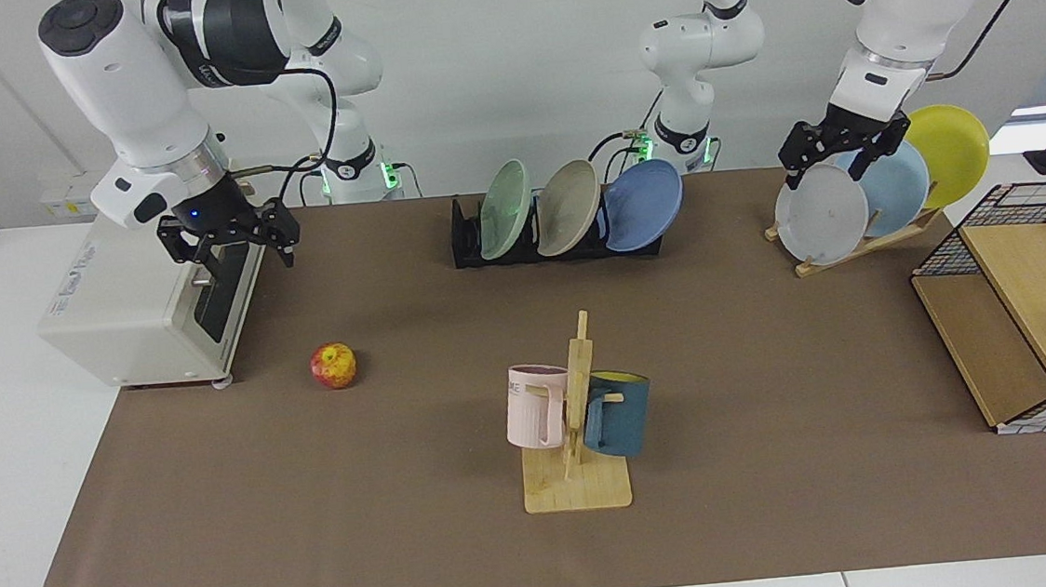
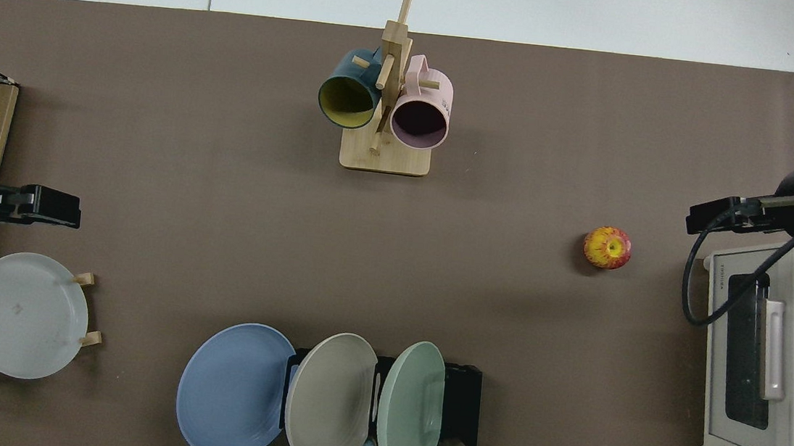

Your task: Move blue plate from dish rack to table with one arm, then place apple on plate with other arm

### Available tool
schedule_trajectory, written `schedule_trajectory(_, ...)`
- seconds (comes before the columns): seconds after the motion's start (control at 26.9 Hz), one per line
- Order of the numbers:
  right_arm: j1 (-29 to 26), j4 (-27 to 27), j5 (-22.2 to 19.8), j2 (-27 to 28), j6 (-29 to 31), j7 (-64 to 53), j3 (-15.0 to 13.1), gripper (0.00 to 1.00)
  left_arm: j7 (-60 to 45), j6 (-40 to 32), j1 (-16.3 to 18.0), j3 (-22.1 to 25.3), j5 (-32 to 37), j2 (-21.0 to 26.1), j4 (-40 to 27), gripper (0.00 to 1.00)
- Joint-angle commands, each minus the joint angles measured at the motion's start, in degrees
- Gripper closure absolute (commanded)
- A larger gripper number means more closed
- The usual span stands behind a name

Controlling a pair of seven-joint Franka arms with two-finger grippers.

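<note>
Blue plate (image 1: 644, 205) stands on edge in the end slot of the dish rack (image 1: 467, 239), leaning outward beside a beige plate (image 1: 567, 207) and a green plate (image 1: 505, 209). Apple (image 1: 334, 365) sits on the worktop (image 1: 771, 358), near the toaster oven (image 1: 145, 300), well apart from the rack.

My left gripper (image 1: 838, 155) hangs above the grey plate (image 1: 821, 214) on the wooden stand, fingers spread, empty. My right gripper (image 1: 228, 243) hovers over the toaster oven's front edge, fingers apart, holding nothing.

Nothing taken up yet.

Plate: likely rigid, smooth, probably slick at the rim and breakable if dropped. I judge the exposed upper rim is the best hold, pinched across its thickness, lifted clear of the dividers before tilting flat.

Apple: firm, round, apt to roll; grip across its widest part.
</note>
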Motion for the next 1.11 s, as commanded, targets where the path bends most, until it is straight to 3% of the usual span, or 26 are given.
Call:
schedule_trajectory(0.0,-0.14,-1.23,0.26,-1.03,1.26,0.18,0.16,0.00,0.62,-1.42,0.12,0.02,-0.46,-0.59,1.08,0.00)
schedule_trajectory(0.56,-0.14,-1.23,0.26,-1.03,1.26,0.18,0.16,0.00,0.97,-1.68,-0.32,-0.60,-0.37,-1.47,0.38,0.00)
schedule_trajectory(0.67,-0.14,-1.23,0.26,-1.03,1.26,0.18,0.07,0.00,0.89,-1.60,-1.02,-1.03,2.96,-2.44,-1.11,0.00)
schedule_trajectory(0.89,-0.14,-1.23,0.26,-0.94,1.26,0.18,0.16,0.00,-3.58,0.07,-1.64,-6.74,9.46,-7.27,-8.92,0.00)
schedule_trajectory(1.08,-0.14,-1.23,0.17,-1.03,1.34,0.35,0.07,0.00,-14.83,3.14,-1.64,-15.70,12.55,-7.28,-14.64,0.00)
